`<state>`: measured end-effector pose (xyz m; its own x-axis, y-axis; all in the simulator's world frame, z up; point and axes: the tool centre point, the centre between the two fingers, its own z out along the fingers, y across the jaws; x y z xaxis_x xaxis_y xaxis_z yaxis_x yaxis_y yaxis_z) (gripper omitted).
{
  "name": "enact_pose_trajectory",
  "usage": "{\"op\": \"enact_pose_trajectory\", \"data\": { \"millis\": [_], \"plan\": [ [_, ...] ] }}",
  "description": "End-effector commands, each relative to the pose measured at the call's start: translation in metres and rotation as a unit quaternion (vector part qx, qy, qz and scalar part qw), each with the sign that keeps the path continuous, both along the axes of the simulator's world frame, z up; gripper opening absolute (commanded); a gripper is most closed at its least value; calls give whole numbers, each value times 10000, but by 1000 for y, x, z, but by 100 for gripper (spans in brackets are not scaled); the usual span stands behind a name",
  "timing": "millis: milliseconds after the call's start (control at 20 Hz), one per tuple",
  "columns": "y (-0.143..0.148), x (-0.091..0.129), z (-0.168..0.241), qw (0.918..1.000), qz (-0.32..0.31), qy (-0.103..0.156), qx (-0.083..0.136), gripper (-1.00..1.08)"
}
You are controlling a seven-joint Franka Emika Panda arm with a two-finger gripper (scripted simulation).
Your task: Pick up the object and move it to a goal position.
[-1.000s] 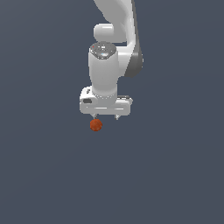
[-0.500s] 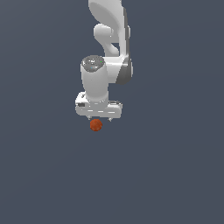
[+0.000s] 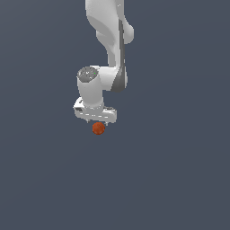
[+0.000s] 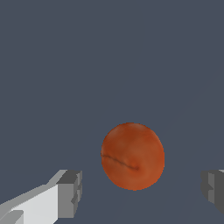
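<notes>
The object, a small red-orange ball [image 3: 98, 128] with a mottled surface, lies on the dark grey floor just under the white hand in the exterior view. My gripper [image 3: 97, 122] hangs directly above it, open, its short fingertips to either side of the ball's top. In the wrist view the ball [image 4: 133, 156] fills the space between the two grey pads [image 4: 70, 193], with a clear gap on each side. The gripper [image 4: 142, 192] touches nothing and holds nothing.
Only the flat dark grey floor [image 3: 179, 179] surrounds the ball. The white arm [image 3: 110, 40] rises from the hand toward the top of the exterior view.
The hand has shifted toward the exterior view's left and sunk lower, now centred over the ball. The ball has not moved.
</notes>
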<state>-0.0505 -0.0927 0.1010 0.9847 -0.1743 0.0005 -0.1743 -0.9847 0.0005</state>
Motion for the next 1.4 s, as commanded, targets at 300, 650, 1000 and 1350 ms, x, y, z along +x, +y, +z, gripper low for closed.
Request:
{"op": "enact_pose_trajectory", "data": {
  "millis": [300,650,1000,1350],
  "plan": [
    [-2,-2,-8,10000,-23,5,2,100],
    [-2,-4,-40,10000,-31,3,2,100],
    [-3,-3,-54,10000,-33,3,2,100],
    [-3,-3,-54,10000,-33,3,2,-100]
  ]
}}
